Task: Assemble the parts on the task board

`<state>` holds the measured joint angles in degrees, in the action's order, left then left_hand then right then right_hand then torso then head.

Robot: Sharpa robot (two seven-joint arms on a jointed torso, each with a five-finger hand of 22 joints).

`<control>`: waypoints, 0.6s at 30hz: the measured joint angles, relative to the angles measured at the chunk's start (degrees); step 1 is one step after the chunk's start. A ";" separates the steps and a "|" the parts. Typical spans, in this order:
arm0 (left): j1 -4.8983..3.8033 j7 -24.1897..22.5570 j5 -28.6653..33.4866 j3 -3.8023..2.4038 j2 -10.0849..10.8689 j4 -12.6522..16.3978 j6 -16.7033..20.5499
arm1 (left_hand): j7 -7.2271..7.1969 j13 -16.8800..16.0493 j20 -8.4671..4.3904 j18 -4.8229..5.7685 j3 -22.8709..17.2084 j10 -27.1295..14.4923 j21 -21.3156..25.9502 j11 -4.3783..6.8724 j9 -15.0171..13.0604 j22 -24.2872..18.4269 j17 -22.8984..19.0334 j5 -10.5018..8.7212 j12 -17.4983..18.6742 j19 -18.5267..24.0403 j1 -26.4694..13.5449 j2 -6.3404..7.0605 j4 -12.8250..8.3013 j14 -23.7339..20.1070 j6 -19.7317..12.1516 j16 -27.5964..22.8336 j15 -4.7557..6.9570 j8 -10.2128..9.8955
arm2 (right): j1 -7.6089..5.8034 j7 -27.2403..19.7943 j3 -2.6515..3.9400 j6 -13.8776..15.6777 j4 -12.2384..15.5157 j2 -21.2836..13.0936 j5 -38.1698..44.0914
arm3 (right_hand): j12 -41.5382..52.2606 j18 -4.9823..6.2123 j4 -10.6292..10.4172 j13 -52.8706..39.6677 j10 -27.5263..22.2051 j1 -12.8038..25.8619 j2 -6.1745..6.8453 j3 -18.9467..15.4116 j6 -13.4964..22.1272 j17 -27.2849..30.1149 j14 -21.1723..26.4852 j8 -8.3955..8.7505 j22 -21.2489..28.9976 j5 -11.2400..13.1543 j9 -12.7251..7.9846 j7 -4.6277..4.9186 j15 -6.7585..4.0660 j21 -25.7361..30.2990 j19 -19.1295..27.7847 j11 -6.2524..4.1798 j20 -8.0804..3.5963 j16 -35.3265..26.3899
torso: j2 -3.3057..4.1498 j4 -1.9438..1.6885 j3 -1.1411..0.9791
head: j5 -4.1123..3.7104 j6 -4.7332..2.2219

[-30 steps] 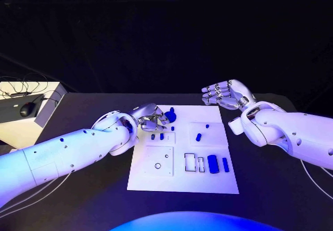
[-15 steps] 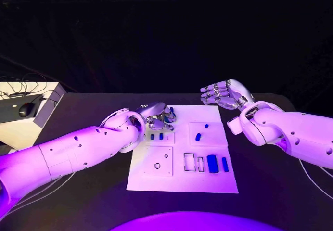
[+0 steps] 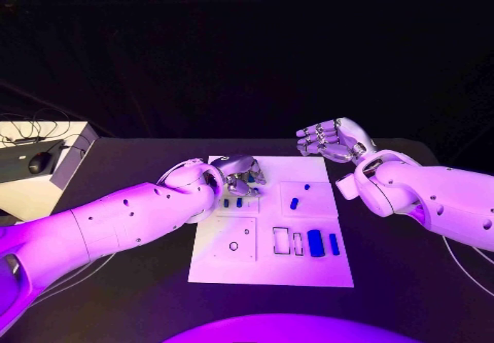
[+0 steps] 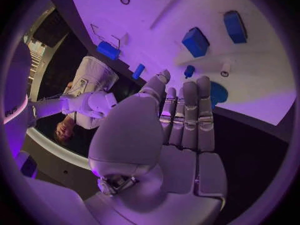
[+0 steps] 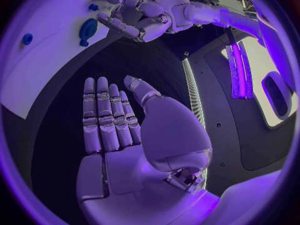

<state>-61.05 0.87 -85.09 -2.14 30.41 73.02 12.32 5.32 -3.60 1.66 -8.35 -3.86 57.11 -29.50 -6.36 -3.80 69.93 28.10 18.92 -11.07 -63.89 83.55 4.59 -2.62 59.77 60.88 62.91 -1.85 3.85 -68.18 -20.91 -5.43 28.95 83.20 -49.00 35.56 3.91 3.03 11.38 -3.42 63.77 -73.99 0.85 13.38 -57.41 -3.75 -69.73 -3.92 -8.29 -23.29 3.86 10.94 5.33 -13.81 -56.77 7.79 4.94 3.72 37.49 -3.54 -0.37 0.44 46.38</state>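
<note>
The white task board point(image 3: 273, 264) lies in the middle of the black table. My left hand point(image 3: 239, 175) hovers over the board's far left corner with its fingers point(image 4: 189, 116) bent and nothing in them. A round blue part point(image 4: 219, 92) lies on the board just beside those fingertips. Two small blue parts point(image 3: 233, 203) stand just nearer than the hand, and another blue part point(image 3: 293, 203) sits in the square field to their right. Two longer blue parts point(image 3: 316, 243) stand near the board's right edge. My right hand point(image 3: 330, 139) hangs past the far right corner, palm point(image 5: 125, 130) flat and empty.
A white box point(image 3: 36, 164) with a black mouse and cables stands off the table's left side. Bare black table point(image 3: 412, 257) surrounds the board. Outlined slots point(image 3: 281, 241) and a small ring hole point(image 3: 233, 246) mark the board's near half.
My left arm has swung to the right and further over the board's far left corner, so the hand now covers the round blue part in the head view. The right hand has barely moved.
</note>
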 measured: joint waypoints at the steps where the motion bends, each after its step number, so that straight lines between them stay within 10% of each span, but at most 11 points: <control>1: -0.02 0.19 -0.17 0.03 -0.14 -0.15 -0.33 | 0.08 0.00 0.00 0.00 0.06 0.00 0.00 0.00 0.03 0.17 -0.46 0.00 0.11 0.00 0.13 0.13 0.03 0.00 -0.08 0.40 0.00 0.00 | 0.00 0.00 0.00 0.00 0.00 0.00 0.00 | 0.00 0.00 0.00 0.00 0.00 0.00 0.00 0.00 0.00 0.00 0.00 0.00 0.00 0.00 0.00 0.00 0.00 0.00 0.00 0.00 0.00 0.00 | 0.00 0.00 0.00 | -0.01 0.00; 18: -0.17 2.25 -2.28 0.13 -1.07 -1.76 -2.35 | 0.51 0.04 0.41 -0.87 -3.09 2.44 -0.62 -0.11 0.04 3.18 -4.84 0.00 2.44 -0.42 0.12 0.12 0.39 -0.10 0.35 4.93 -0.11 0.00 | 0.00 -0.04 0.00 -0.02 0.04 0.05 -0.01 | 0.00 0.00 0.00 0.00 0.00 0.00 0.00 0.00 0.00 0.00 0.00 0.00 0.01 0.00 0.00 0.00 0.00 0.00 0.00 0.00 0.00 0.00 | -0.01 -0.02 0.03 | -0.15 -0.05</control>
<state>-61.22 3.12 -87.37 -2.00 29.34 71.26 9.97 5.83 -3.56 2.07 -9.22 -6.95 59.55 -30.12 -6.48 -3.76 73.11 23.26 18.92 -8.63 -64.30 83.67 4.71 -2.23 59.66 61.24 67.84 -1.96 3.85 -68.18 -20.95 -5.43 28.93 83.24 -48.95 35.54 3.91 3.04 11.38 -3.42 63.77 -73.99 0.85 13.38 -57.41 -3.75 -69.73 -3.92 -8.28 -23.28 3.86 10.94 5.33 -13.81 -56.77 7.80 4.94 3.72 37.49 -3.56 -0.34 0.29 46.33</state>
